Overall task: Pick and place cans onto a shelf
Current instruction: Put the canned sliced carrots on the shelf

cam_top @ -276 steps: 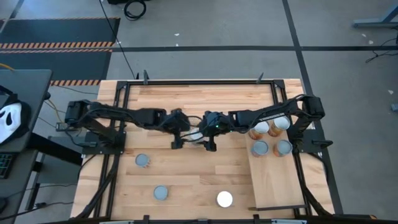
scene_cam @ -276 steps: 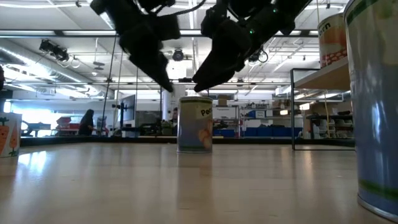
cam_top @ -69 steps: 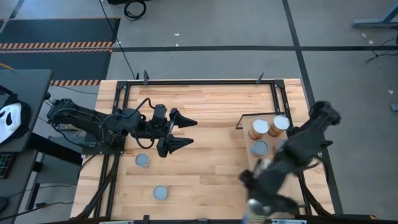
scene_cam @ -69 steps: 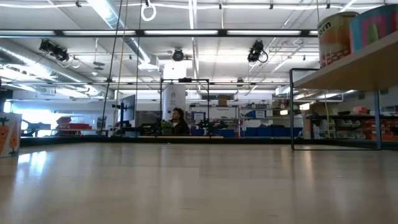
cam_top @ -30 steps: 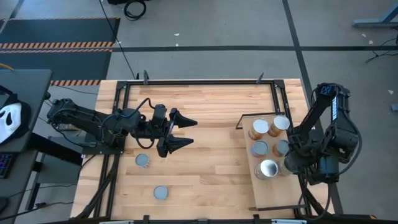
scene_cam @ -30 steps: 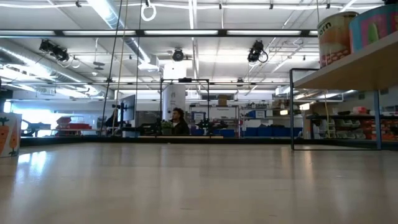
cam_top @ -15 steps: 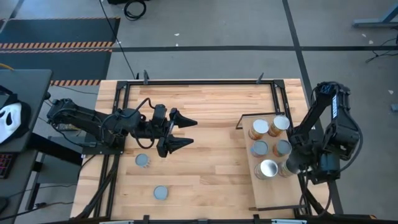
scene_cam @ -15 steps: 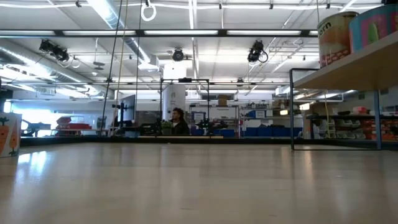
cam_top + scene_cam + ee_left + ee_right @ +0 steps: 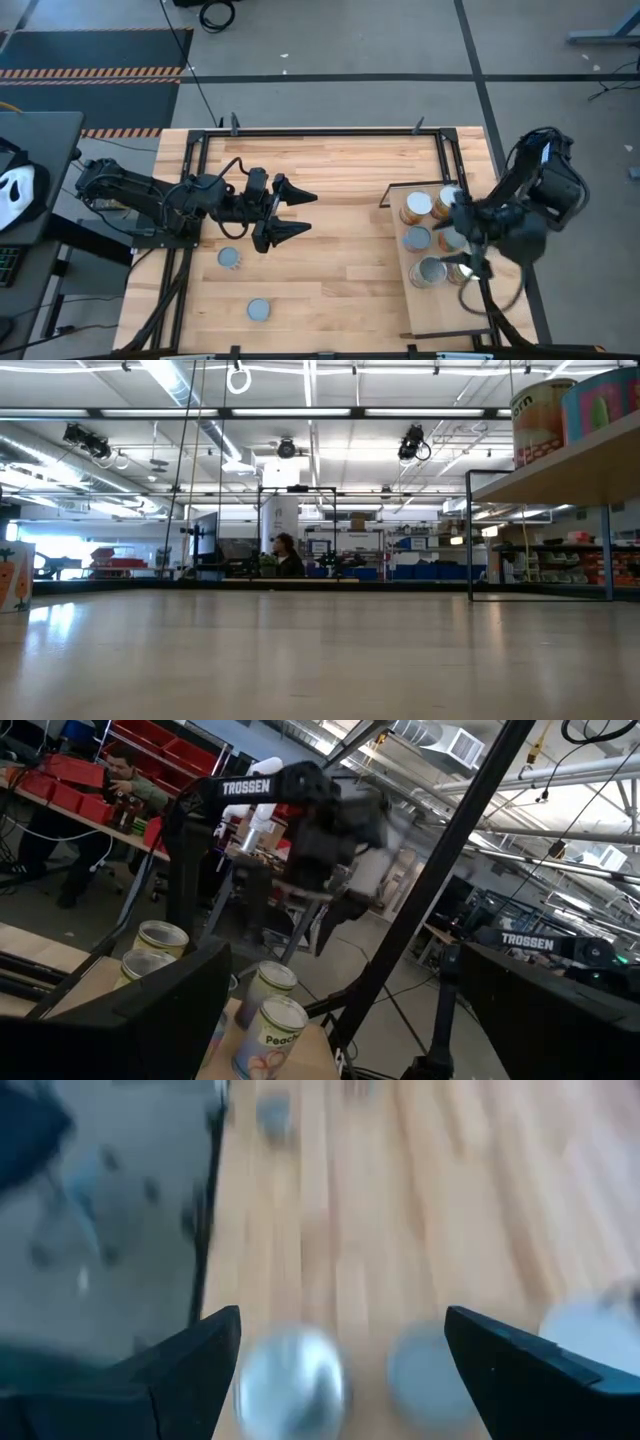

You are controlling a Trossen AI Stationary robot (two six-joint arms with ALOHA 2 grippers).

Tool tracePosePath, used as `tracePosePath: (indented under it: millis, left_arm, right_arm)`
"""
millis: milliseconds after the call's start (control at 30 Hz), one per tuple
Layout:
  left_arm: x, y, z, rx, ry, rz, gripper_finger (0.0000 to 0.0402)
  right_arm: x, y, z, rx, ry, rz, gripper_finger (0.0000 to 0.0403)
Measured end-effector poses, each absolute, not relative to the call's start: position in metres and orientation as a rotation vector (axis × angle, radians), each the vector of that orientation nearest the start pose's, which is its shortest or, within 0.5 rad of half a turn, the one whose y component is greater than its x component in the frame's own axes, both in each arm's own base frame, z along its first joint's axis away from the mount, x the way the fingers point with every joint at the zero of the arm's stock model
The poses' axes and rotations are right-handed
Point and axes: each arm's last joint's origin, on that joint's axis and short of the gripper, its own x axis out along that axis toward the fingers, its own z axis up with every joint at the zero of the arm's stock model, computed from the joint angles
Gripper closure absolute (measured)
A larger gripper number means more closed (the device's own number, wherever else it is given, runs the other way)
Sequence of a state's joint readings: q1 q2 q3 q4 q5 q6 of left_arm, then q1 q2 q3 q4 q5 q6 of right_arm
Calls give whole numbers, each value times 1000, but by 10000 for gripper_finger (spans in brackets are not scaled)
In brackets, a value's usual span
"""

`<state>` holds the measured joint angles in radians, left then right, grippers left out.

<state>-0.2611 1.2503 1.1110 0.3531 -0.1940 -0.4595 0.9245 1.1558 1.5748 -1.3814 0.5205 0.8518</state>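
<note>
Several cans (image 9: 416, 206) stand upright on the shelf (image 9: 445, 310), a pale board at the table's right; they also show in the left wrist view (image 9: 272, 1025) and the right wrist view (image 9: 290, 1385). Two more cans (image 9: 230, 258) (image 9: 259, 309) stand on the tabletop at near left. My right gripper (image 9: 465, 243) hovers open above the shelf's cans, its fingers (image 9: 200, 1350) wide apart and touching nothing. Left of the table's middle, my left gripper (image 9: 300, 214) waits open and raised, pointing toward the shelf.
A black metal frame (image 9: 320, 130) runs round the table's far edge and down both sides. The low view shows the shelf (image 9: 560, 475) raised at the right with cans (image 9: 540, 415) on it, and bare tabletop (image 9: 320, 650) across the middle.
My right gripper has risen and moved over the cans on the shelf. The cans on the shelf stand where they were.
</note>
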Motion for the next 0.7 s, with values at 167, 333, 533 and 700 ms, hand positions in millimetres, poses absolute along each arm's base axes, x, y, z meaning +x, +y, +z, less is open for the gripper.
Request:
tracePosePath:
  millis: [167,333,533,700]
  left_arm:
    - [274,-67,400,-506,-190,-113,6]
    - [274,-67,400,-506,-190,-114,6]
    - [274,-67,400,-506,-193,-107,6]
    - [274,-67,400,-637,-190,-118,6]
  right_arm:
    - [147,114,443,208,619,20,45]
    - [180,98,449,210,567,74,45]
    - [211,80,449,169,485,129,50]
    - [226,56,447,158,428,125,54]
